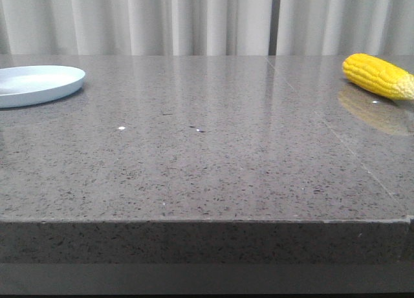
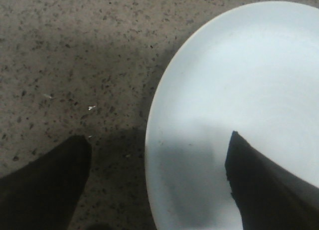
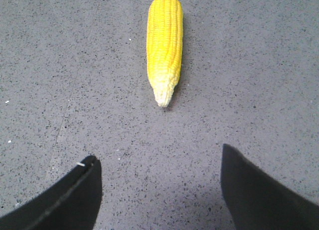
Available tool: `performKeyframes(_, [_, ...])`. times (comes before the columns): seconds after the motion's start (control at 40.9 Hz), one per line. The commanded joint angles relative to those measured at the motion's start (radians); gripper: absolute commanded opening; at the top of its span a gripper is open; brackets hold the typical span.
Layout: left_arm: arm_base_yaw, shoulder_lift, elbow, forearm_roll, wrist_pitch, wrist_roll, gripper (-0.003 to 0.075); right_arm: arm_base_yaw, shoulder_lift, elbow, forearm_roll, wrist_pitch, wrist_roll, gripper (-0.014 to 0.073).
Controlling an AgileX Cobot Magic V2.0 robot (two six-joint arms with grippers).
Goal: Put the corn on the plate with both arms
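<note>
Speckled grey stone forms the table (image 1: pixel 207 162), with pale curtains (image 1: pixel 194 20) hanging behind it. The corn (image 1: pixel 378 75) lies on its side at the far right of the table, bright yellow, its paler tapered tip toward the right edge of the front view. The plate (image 1: pixel 39 85) rests at the far left, well apart from the cob, so the whole width of the table separates the two things of the task.

Neither arm appears in the front view. In the right wrist view the right gripper (image 3: pixel 159 190) hangs over bare stone with its jaws spread wide and nothing between them; the corn (image 3: pixel 165 48) lies ahead of it, its tip pointing back toward the fingers. This alignment probably suits an approach along the cob's length.

In the left wrist view the left gripper (image 2: pixel 157 187) is also spread wide and empty, one finger over the table (image 2: pixel 60 65), the other over the plate (image 2: pixel 239 90), straddling its rim. The task appears not yet begun: the corn is untouched.
</note>
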Motion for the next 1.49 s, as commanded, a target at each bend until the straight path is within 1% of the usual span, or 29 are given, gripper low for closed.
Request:
performKeyframes(0.0, [-0.005, -0.036, -0.032, -0.042, -0.037, 0.003, 0.0545, -0.004, -0.002, -0.035, -0.007, -0.063, -0.008, 0.0531])
performKeyframes(0.122, [-0.01, -0.026, -0.032, -0.042, -0.012, 0.003, 0.0544, -0.004, -0.002, -0.035, -0.007, -0.063, -0.008, 0.0531])
performKeyframes(0.171, [-0.01, -0.026, -0.032, -0.042, -0.003, 0.003, 0.0531, -0.004, -0.002, -0.035, -0.007, -0.063, -0.008, 0.0531])
performKeyframes(0.244, [-0.01, -0.026, -0.032, -0.042, 0.012, 0.003, 0.0467, -0.004, -0.002, -0.035, -0.007, -0.063, -0.008, 0.0531])
performKeyframes(0.293, [-0.01, -0.026, -0.032, -0.042, 0.019, 0.003, 0.0388, -0.004, -0.002, -0.035, -0.007, -0.063, -0.008, 0.0531])
performKeyframes(0.318, [-0.01, -0.026, -0.032, -0.042, 0.022, 0.003, 0.0366, -0.004, -0.002, -0.035, -0.007, -0.063, -0.008, 0.0531])
performKeyframes(0.367, [-0.01, -0.026, -0.032, -0.042, 0.023, 0.003, 0.0277, -0.004, -0.002, -0.035, -0.007, -0.063, -0.008, 0.0531])
performKeyframes(0.391, [-0.01, -0.026, -0.032, -0.042, 0.023, 0.003, 0.0256, -0.004, -0.002, -0.035, -0.007, -0.063, -0.008, 0.0531])
performKeyframes(0.44, [-0.01, -0.026, -0.032, -0.042, 0.025, 0.003, 0.0171, -0.004, -0.002, -0.035, -0.007, -0.063, -0.008, 0.0531])
performKeyframes(0.513, [-0.01, -0.026, -0.032, -0.042, 0.025, 0.003, 0.0079, -0.004, -0.002, -0.035, -0.007, -0.063, -0.008, 0.0531])
performKeyframes(0.611, [-0.01, -0.032, -0.032, -0.042, 0.027, 0.003, -0.002, -0.004, -0.002, -0.035, -0.007, -0.063, -0.008, 0.0531])
performKeyframes(0.807, [-0.016, -0.08, -0.032, -0.147, 0.061, 0.003, -0.002, -0.004, -0.002, -0.035, -0.007, -0.063, -0.008, 0.0531])
performKeyframes(0.978, [-0.076, -0.144, -0.032, -0.164, 0.055, 0.029, -0.002, -0.004, -0.002, -0.035, -0.007, -0.063, -0.008, 0.0531])
performKeyframes(1.125, [-0.163, -0.177, -0.032, -0.177, 0.051, 0.028, -0.002, -0.004, -0.002, -0.035, -0.007, -0.063, -0.008, 0.0531])
performKeyframes(1.32, [-0.304, -0.175, -0.032, -0.192, 0.056, 0.028, -0.002, -0.004, -0.002, -0.035, -0.007, -0.063, -0.008, 0.0531])
performKeyframes(1.467, [-0.399, -0.175, -0.032, -0.192, 0.03, 0.028, -0.002, -0.004, -0.002, -0.035, -0.007, -0.063, -0.008, 0.0531])
